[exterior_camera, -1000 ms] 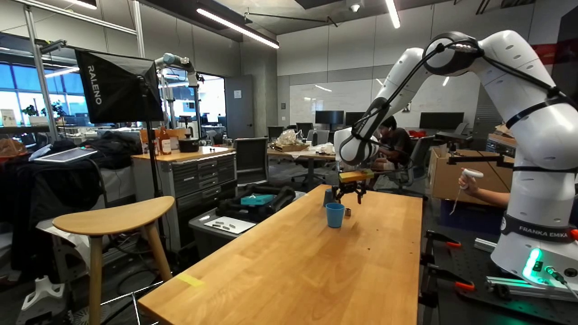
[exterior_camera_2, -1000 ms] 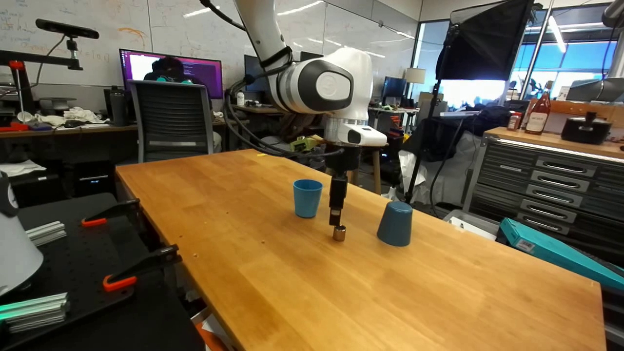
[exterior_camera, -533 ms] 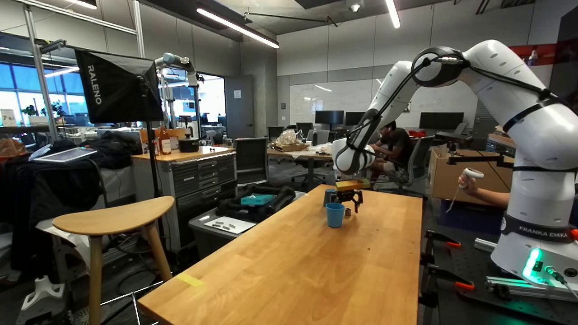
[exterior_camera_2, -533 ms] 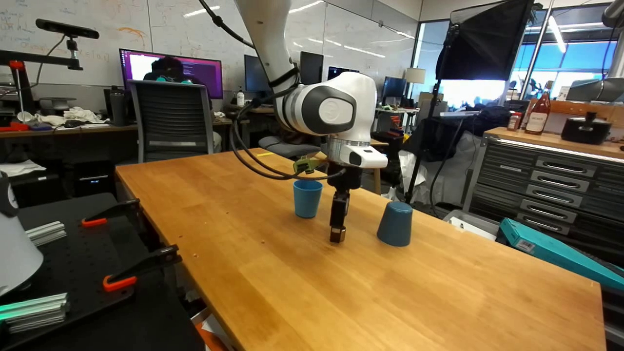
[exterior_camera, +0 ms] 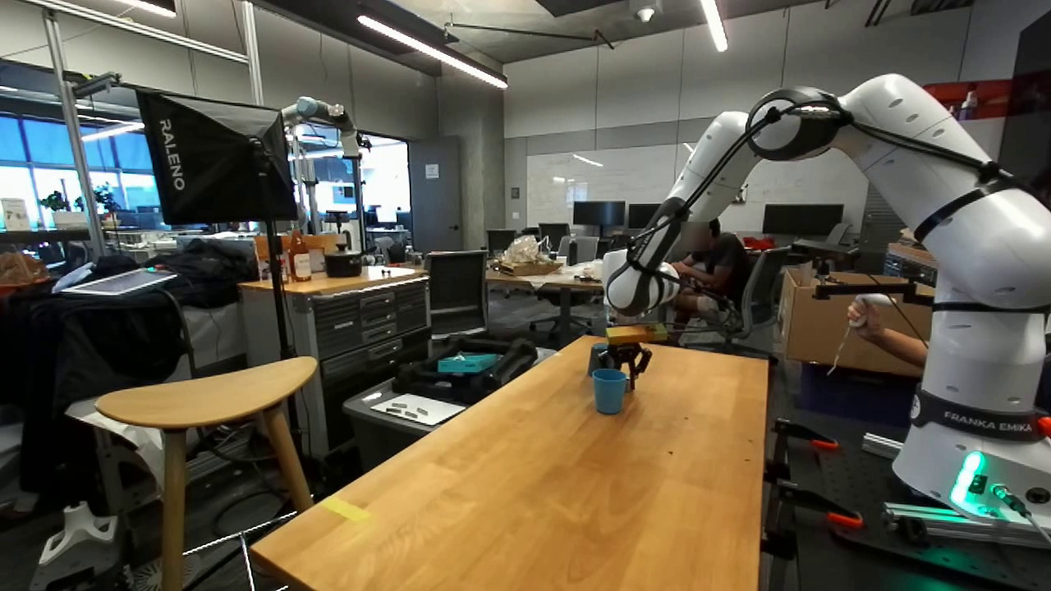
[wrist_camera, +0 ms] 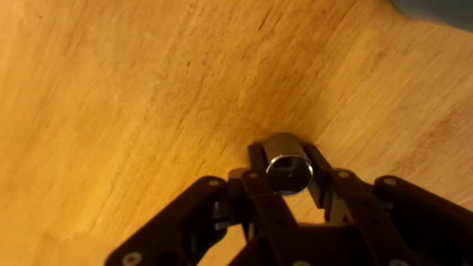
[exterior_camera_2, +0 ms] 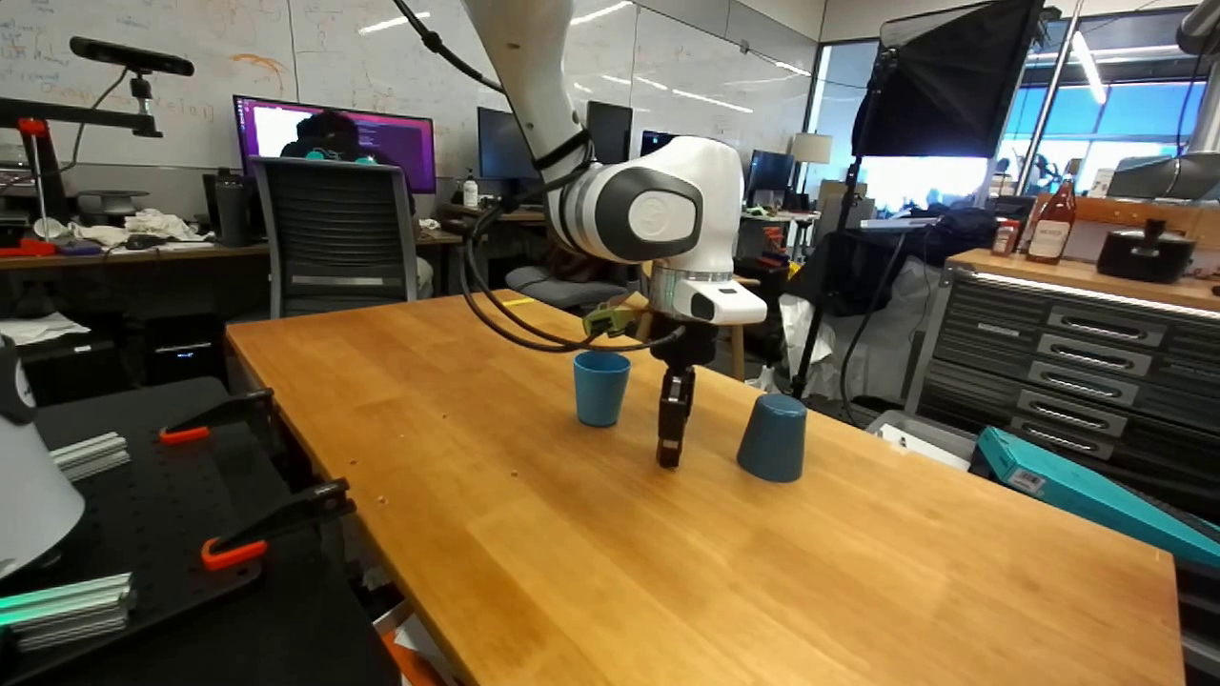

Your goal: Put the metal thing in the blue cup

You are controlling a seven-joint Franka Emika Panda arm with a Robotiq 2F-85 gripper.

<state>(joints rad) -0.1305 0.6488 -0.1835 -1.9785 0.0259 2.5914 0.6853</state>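
In the wrist view, the metal thing [wrist_camera: 282, 146], a short shiny hollow cylinder, stands on end between the finger pads. My gripper [wrist_camera: 286, 159] is shut on it, a finger [wrist_camera: 320, 164] pressed to either side. In an exterior view the gripper [exterior_camera_2: 670, 459] reaches down to the tabletop and its fingers largely hide the metal thing. The blue cup [exterior_camera_2: 600, 389] stands upright with its mouth up, a short way from the gripper. In an exterior view, that blue cup [exterior_camera: 609, 391] partly covers the fingertips.
A darker grey-blue cup [exterior_camera_2: 773, 438] sits upside down close to the gripper, on the side away from the blue cup; its edge shows as a grey-blue shape [wrist_camera: 439, 11] in the wrist view. All stand on a long wooden table [exterior_camera_2: 534, 553]. Cables [exterior_camera_2: 486, 286] hang beside the wrist.
My gripper has come down to the table around the metal thing, and its fingers have closed from wide apart onto it. Both cups stay where they were.
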